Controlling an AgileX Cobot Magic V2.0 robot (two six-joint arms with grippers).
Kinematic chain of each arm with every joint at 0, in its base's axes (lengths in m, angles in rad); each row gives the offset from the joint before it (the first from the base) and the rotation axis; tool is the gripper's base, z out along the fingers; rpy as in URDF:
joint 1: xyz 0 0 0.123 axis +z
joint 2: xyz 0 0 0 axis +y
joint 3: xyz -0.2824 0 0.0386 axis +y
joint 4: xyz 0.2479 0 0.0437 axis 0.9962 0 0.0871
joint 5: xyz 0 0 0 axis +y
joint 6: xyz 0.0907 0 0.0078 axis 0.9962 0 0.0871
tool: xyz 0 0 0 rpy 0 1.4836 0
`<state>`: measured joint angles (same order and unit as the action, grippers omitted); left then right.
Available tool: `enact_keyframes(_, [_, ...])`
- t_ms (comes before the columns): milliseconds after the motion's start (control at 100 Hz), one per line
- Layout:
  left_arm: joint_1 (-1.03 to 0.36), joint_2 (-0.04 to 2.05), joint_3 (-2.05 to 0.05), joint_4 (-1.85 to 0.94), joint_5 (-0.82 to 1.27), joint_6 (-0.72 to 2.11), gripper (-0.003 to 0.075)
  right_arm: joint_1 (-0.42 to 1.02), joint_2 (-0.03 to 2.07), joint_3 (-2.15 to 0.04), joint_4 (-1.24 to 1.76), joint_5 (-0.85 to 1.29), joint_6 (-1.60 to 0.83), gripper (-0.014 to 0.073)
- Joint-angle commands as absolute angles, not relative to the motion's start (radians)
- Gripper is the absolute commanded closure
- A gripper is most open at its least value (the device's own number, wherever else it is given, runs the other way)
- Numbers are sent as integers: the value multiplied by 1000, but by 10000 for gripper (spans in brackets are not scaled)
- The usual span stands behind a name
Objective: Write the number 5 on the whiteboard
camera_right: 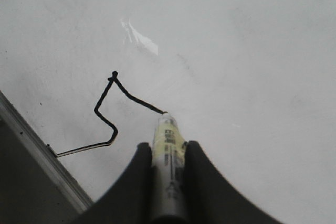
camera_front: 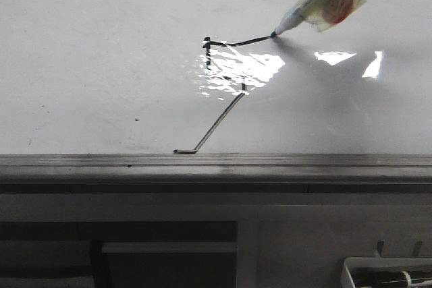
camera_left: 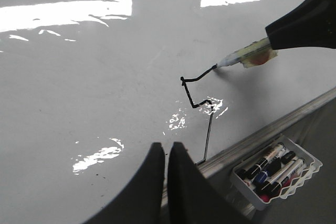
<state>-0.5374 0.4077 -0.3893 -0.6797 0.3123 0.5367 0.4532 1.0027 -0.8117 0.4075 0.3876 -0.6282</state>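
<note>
The right gripper (camera_right: 167,153) is clamping a marker (camera_right: 168,150) between its two dark, curved fingers (camera_right: 137,174), closed tight against the barrel. The marker is cylindrical, white with printed text and a band of yellowish tape around the body. Its tip is touching the whiteboard (camera_front: 101,45) at the far end of the top bar of the number 5 (camera_front: 223,85).

The left gripper (camera_left: 165,153) is holding nothing; its two dark, smooth fingers are sitting pressed together with only a hairline gap, above the whiteboard near the tail of the number 5.

The number 5 is lying near the whiteboard's grey metal rim (camera_front: 216,161). It is a thin black angular line: a short top bar, a short vertical, a small bend, then a long diagonal tail ending in a tiny foot just beside the rim.

The whiteboard is flat, glossy and white, showing bright glare patches and a few tiny dark specks.

A white plastic tray (camera_left: 299,179) with a wavy outer wall is sitting just beyond the rim, off the whiteboard. It is holding several markers (camera_left: 268,166) lying side by side, with black, blue and red parts visible.
</note>
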Motion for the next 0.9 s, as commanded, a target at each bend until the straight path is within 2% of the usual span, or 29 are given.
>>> enact_keyframes(0, [-537, 411, -430, -720, 265, 530, 682, 493, 920, -836, 399, 345, -634, 634])
enact_keyframes(70, [-537, 419, -447, -722, 298, 539, 567, 533, 885, -836, 399, 368, -634, 634])
enact_keyframes(170, [-537, 460, -501, -722, 384, 610, 365, 591, 869, -836, 399, 395, -634, 634])
enact_keyframes(230, [-537, 500, -548, -722, 444, 705, 312, 628, 876, -836, 399, 399, -643, 634])
enact_keyframes(520, [-537, 761, -755, -726, 794, 995, 321, 887, 976, -835, 397, 406, -748, 635])
enact_keyframes(630, [-550, 857, -803, -728, 908, 1056, 340, 939, 1009, -835, 397, 374, -748, 636])
enact_keyframes(750, [-611, 939, -825, -732, 922, 1060, 392, 956, 1020, -835, 397, 362, -748, 635])
enact_keyframes(890, [-703, 1002, -829, -732, 819, 1060, 396, 956, 1018, -835, 397, 364, -748, 636])
